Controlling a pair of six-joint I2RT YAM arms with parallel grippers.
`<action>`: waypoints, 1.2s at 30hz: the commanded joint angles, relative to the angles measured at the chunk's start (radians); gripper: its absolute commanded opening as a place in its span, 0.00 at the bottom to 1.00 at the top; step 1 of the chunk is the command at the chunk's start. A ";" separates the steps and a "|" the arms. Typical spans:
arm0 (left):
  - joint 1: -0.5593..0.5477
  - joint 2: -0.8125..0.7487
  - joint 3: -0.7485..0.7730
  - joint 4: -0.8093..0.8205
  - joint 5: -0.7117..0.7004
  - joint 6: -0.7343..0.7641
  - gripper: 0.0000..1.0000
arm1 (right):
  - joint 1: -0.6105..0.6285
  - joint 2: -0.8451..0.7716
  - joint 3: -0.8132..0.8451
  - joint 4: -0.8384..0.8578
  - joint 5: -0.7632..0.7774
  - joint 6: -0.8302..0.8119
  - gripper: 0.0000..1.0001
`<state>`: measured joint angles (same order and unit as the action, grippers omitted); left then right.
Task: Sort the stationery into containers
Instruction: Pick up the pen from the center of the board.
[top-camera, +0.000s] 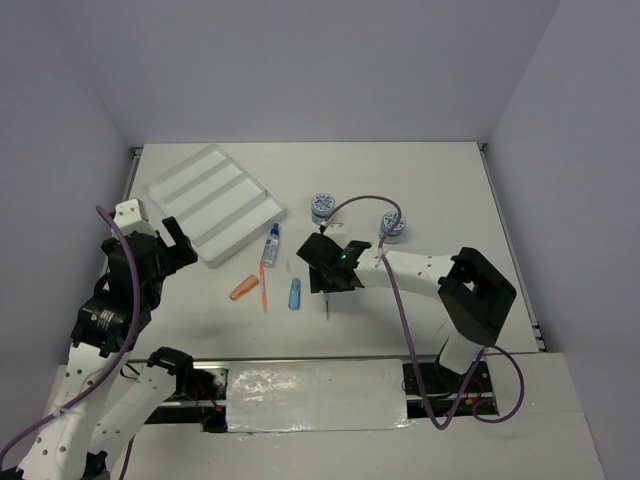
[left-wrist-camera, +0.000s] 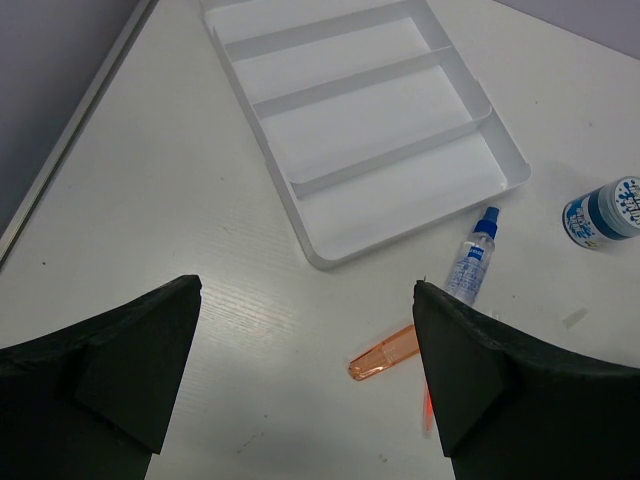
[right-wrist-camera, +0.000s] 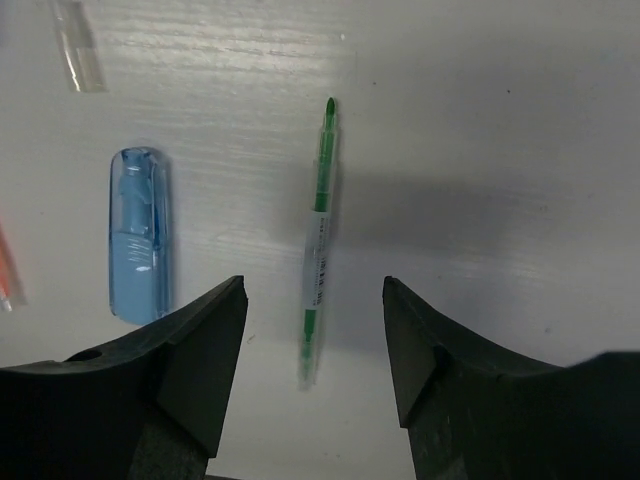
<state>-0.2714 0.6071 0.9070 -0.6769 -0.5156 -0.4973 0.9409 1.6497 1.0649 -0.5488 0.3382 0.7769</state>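
At the middle of the table (top-camera: 450, 200), just right of the blue cap (right-wrist-camera: 138, 240), the green pen (right-wrist-camera: 318, 240) is lying near-to-far, its tip pointing far. The right gripper (right-wrist-camera: 312, 300) is hovering over it, jaws spread and straddling its near half without touching it. The left gripper (left-wrist-camera: 305, 290), also spread, is sitting well apart.
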 joint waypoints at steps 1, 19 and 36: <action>0.005 -0.001 0.001 0.031 0.000 0.013 0.99 | 0.006 0.018 0.010 0.059 0.030 0.036 0.63; 0.005 0.002 0.001 0.033 0.011 0.014 0.99 | 0.015 0.114 -0.043 0.084 0.004 0.041 0.24; -0.220 0.368 0.104 0.211 0.343 -0.058 0.99 | 0.006 -0.523 -0.217 -0.109 0.140 0.127 0.00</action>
<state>-0.3744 0.8425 0.9367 -0.5861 -0.2554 -0.5232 0.9466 1.2884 0.8387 -0.5312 0.3717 0.8581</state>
